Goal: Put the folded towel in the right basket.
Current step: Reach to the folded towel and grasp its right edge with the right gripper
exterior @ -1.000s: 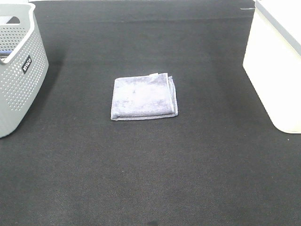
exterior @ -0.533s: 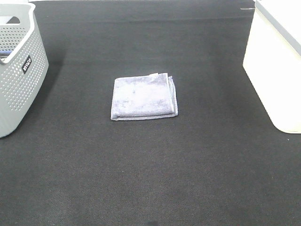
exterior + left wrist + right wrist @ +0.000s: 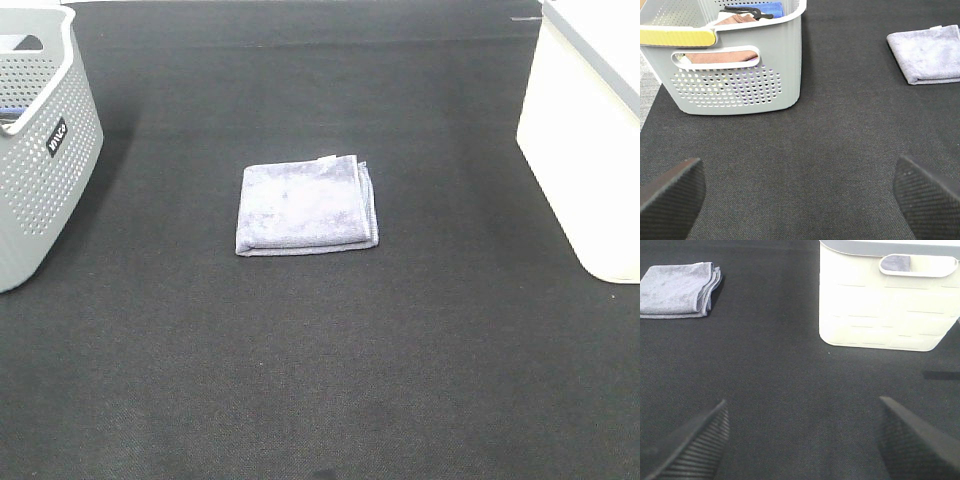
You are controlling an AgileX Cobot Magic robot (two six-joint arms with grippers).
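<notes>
A folded grey-lilac towel (image 3: 306,207) lies flat on the black mat at the middle. It also shows in the left wrist view (image 3: 927,60) and in the right wrist view (image 3: 677,289). The white right basket (image 3: 590,140) stands at the right edge, and shows in the right wrist view (image 3: 887,300). Neither arm shows in the exterior high view. My left gripper (image 3: 800,200) is open and empty over bare mat near the grey basket. My right gripper (image 3: 802,442) is open and empty over bare mat, between the towel and the white basket but short of both.
A grey perforated basket (image 3: 40,150) stands at the left edge; in the left wrist view (image 3: 732,60) it holds brown and blue cloths. The black mat (image 3: 320,380) covers the whole work surface.
</notes>
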